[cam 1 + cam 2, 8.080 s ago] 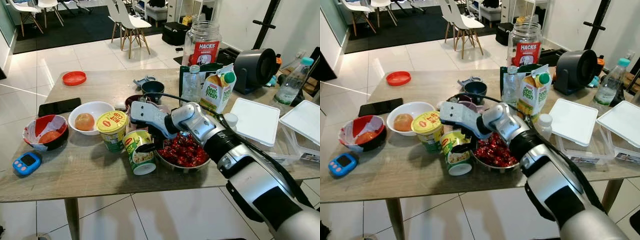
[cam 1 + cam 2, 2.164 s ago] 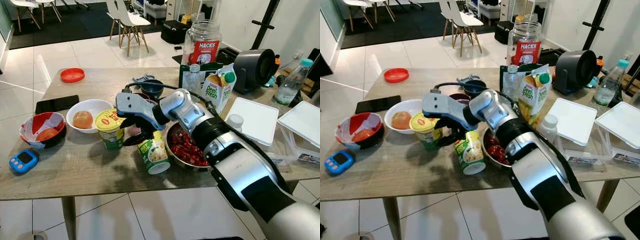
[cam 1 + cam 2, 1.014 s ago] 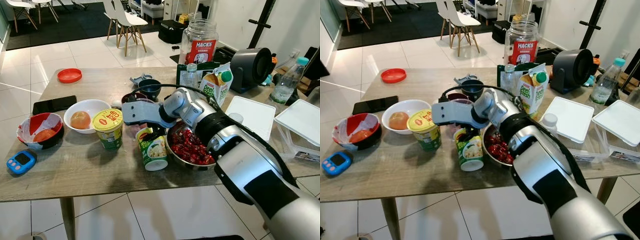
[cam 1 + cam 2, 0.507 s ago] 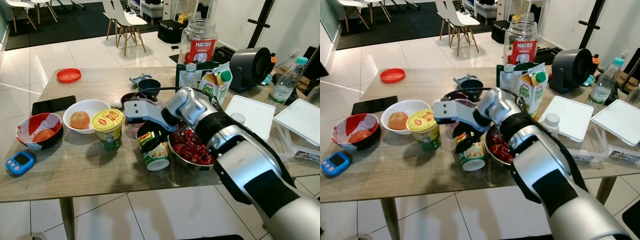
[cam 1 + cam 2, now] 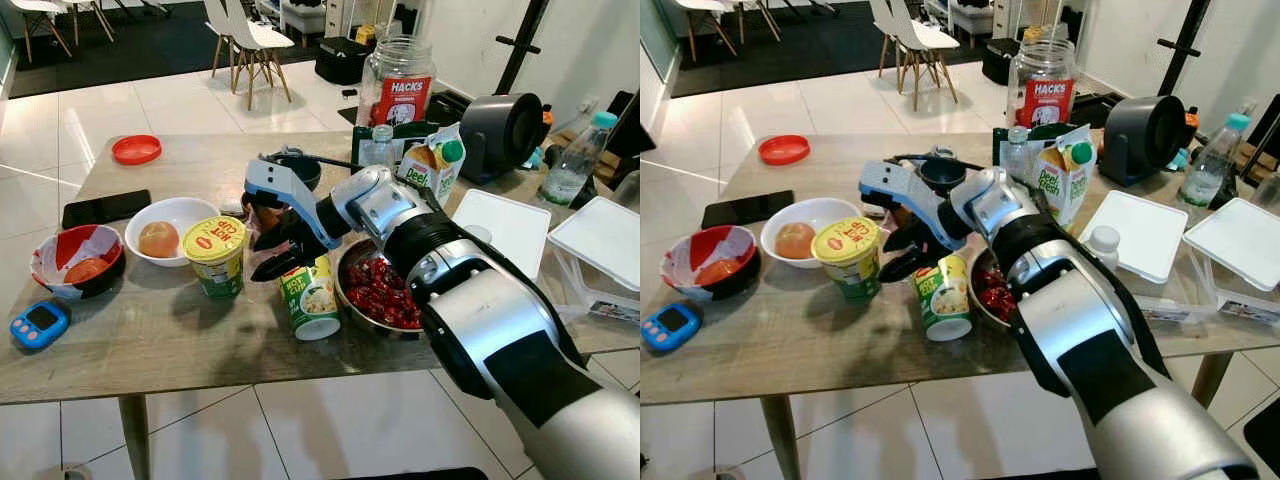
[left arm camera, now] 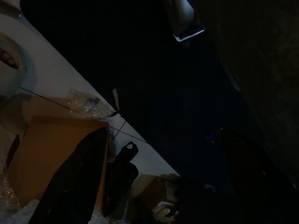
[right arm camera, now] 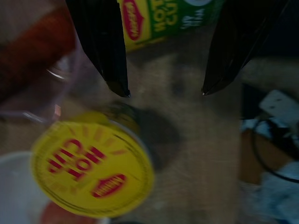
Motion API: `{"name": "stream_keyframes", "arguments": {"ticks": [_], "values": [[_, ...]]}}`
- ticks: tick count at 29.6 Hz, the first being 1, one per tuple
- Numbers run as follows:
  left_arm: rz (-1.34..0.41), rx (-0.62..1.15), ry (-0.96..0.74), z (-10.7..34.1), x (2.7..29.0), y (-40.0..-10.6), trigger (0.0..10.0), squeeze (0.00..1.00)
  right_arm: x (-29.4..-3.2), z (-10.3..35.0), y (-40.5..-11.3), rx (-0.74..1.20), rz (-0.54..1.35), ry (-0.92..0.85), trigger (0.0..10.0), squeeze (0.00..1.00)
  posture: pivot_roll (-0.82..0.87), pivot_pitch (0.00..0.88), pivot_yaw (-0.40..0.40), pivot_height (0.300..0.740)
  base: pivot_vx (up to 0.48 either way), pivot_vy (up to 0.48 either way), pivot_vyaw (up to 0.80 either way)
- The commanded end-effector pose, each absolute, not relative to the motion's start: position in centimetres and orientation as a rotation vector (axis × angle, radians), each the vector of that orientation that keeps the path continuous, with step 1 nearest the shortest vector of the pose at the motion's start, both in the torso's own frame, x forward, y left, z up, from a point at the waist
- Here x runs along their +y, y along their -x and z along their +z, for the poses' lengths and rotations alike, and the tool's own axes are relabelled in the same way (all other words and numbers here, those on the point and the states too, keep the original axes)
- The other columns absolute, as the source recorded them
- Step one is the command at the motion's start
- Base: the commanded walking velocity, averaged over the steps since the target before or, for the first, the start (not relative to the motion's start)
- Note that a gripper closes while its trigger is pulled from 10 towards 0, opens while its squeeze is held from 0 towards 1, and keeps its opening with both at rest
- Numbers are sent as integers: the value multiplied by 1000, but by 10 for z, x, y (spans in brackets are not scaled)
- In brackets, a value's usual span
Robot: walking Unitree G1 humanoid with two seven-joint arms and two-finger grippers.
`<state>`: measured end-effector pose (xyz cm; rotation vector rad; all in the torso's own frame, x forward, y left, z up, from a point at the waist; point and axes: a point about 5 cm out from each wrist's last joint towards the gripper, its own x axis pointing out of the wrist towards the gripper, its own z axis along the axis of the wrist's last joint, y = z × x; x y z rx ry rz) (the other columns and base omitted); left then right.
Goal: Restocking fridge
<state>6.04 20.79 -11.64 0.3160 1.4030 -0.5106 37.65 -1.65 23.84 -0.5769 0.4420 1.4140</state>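
Observation:
A green cup of noodles lies on its side on the wooden table, beside a metal bowl of red pieces. A yellow-lidded Hot Cup stands upright to its left. My right gripper hovers low between the two cups, just left of the green one, open with only table top between its fingers. The right wrist view shows the green cup behind the fingertips and the yellow lid ahead. My left arm hangs idle in the dark.
Left of the cups are a white bowl holding a round orange thing, a red bowl, a blue timer, a phone and a red lid. Behind stand a juice carton, a bottle, a big jar; white containers lie right.
My right gripper has come off the green cup, risen and swung left into the gap between the two cups, now open. The green cup still lies on its side, as half a second ago.

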Motion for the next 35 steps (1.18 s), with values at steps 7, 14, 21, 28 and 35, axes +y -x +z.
{"name": "stream_keyframes", "arguments": {"ticks": [7,14,21,28,35], "values": [[-520,1431,-306,-118,209,-49,10000,0,-33,240,-387,474,1254,628,10000,0,-59,111,-75,740,0,0,0],[-522,1449,-294,-118,209,-41,10000,0,-43,246,-391,473,1204,654,10000,0,-61,141,-79,740,0,0,0],[-525,1463,-290,-119,209,-34,10000,0,-54,249,-393,508,1200,720,10000,0,-67,167,-83,740,0,0,0],[-526,1462,-290,-119,209,-32,10000,0,-60,249,-392,547,1238,773,10000,0,-72,179,-85,740,0,0,0],[-526,1455,-292,-119,208,-33,10000,0,-63,248,-390,599,1266,848,10000,0,-78,174,-92,740,0,0,0]]}}
